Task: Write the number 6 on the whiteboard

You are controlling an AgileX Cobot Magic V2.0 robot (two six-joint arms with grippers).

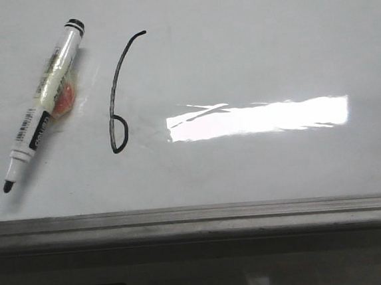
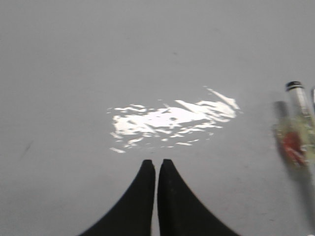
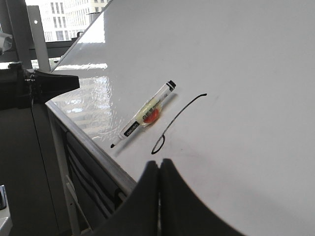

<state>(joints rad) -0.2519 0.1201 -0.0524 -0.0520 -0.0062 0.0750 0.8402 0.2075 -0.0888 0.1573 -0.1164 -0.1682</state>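
One number 6 [image 1: 116,99] on glossy whiteboard [image 1: 249,50], marker [image 1: 44,105] beside.

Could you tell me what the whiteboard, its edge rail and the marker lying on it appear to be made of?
The whiteboard looks like glossy coated board; it mirrors a bright light patch. Its edge rail seems brushed grey metal, matte with long ridges. The marker looks like white plastic with a black cap end, a printed label and a dark tip, probably felt.
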